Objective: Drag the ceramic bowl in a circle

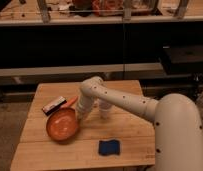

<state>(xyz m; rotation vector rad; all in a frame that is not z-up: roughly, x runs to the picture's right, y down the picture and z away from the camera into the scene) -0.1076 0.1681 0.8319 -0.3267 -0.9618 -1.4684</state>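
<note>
The ceramic bowl [61,125] is a wide, shallow, glossy orange-red bowl on the left part of the wooden table [130,135]. My white arm reaches in from the right and bends down at its elbow above the table. The gripper [80,115] points down at the bowl's right rim, touching it or very close to it. The gripper's tip is in view.
A blue sponge [109,146] lies near the table's front edge, right of the bowl. A black and white eraser-like block [54,105] and a small orange marker [71,102] lie just behind the bowl. Dark shelving stands behind the table.
</note>
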